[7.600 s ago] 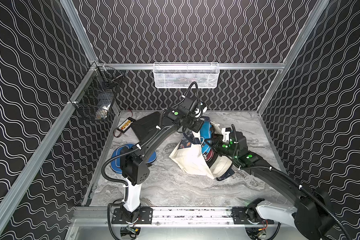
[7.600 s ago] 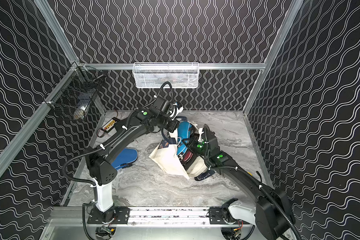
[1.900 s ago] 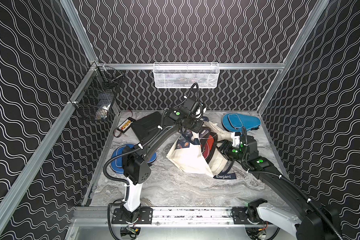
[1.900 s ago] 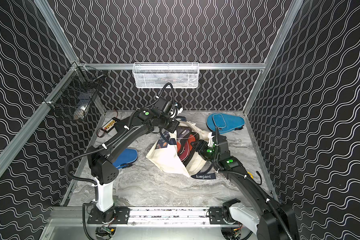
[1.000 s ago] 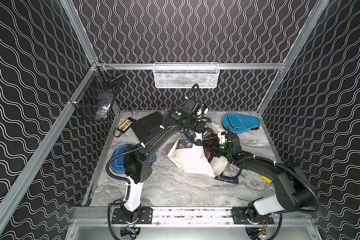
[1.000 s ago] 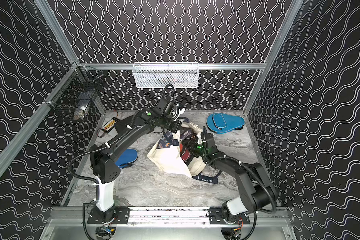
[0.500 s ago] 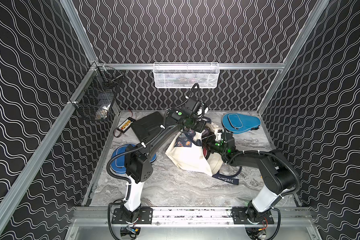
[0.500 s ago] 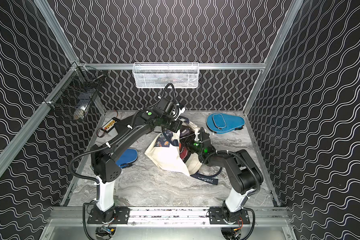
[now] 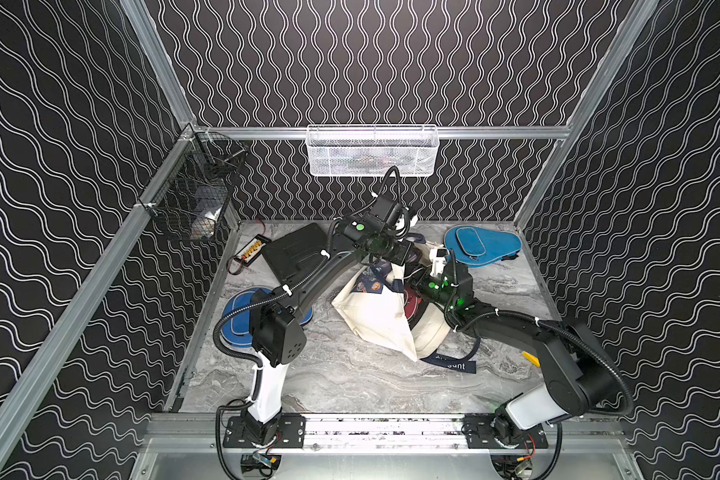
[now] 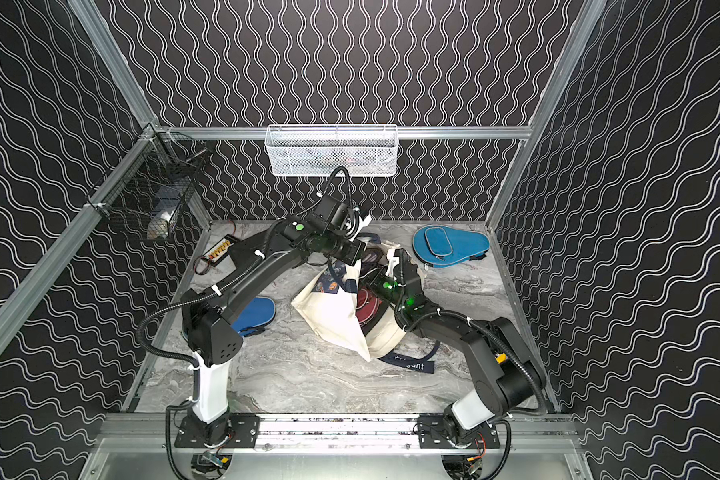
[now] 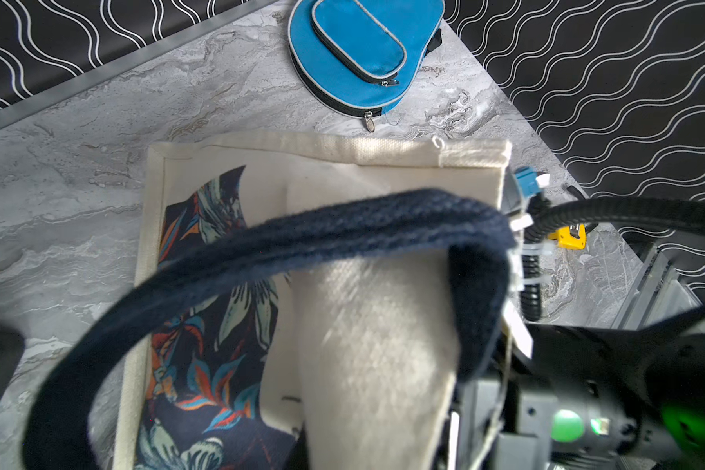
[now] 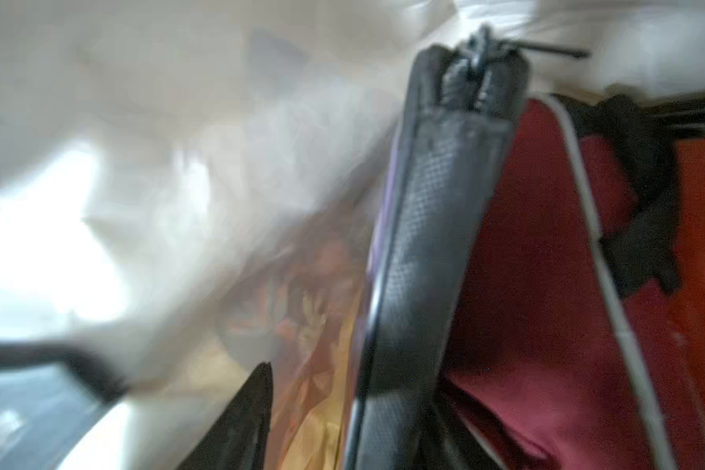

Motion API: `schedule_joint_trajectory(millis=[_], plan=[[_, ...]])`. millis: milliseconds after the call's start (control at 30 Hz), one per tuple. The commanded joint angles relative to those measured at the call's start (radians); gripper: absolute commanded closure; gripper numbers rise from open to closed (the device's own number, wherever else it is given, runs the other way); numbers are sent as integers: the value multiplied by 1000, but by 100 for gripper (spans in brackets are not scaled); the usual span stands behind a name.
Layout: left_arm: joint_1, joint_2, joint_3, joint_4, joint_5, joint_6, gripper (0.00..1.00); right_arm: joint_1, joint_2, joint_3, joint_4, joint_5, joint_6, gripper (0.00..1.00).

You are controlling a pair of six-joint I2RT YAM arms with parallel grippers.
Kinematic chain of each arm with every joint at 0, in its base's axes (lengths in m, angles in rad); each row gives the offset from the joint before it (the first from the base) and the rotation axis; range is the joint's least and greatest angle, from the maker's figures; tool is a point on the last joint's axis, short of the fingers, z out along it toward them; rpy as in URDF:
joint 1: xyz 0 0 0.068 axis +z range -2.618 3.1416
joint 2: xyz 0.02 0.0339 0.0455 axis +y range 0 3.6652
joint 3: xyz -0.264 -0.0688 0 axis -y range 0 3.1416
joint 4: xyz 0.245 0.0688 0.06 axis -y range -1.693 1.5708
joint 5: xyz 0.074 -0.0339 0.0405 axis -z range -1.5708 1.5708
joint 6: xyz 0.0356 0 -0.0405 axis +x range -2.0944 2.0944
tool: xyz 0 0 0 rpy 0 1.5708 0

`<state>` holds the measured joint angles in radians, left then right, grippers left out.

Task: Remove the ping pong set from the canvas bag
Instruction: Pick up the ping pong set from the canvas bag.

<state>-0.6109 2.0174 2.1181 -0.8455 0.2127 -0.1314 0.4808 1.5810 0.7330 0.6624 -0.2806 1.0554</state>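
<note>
Compared with two seconds earlier, the right pincer [image 9: 416,287] has moved from the edge of the canvas bag's mouth farther in, and the right arm's elbow has folded back toward the near right corner; the blue paddle case [image 9: 481,247], which sat at the bag's mouth several seconds back, now lies out on the tabletop [image 9: 350,382] in the far right corner.

The bag slumps at the middle of the tabletop with its mouth facing the right arm. Inside it, in both top views, shows a red paddle case [image 10: 364,303], mostly covered by canvas, so I cannot tell which way its handle end points. The right wrist view is blurred but shows the red fabric and its dark zip band [image 12: 432,244] very close to the camera.

The blue paddle case lies flat, its long axis running along the back wall, round end toward the bag, narrow end toward the right wall; it is well apart from both pincers. A second blue case [image 9: 242,320] lies flat by the left arm's base.

The left pincer [image 9: 406,259] is closed on the canvas, holding the bag's far rim up. The right pincer sits in the bag's mouth just beside the red case; its jaws are parted.

A white mesh basket [image 9: 371,151] hangs on the back wall; a black wire basket [image 9: 192,199] hangs on the left wall.
</note>
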Motion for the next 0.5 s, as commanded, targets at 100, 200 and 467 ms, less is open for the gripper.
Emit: schedule_joint_trajectory(millis=[100,200,467], plan=[[-4,-12,-4,68,53,7,100,1,119,19,75,-23,71,47],[-4,-19,-7,68,53,5,100,1,156,43,94,-37,85,52],[-4,-34,-7,51,6,17,100,3,72,63,43,-10,44,80]])
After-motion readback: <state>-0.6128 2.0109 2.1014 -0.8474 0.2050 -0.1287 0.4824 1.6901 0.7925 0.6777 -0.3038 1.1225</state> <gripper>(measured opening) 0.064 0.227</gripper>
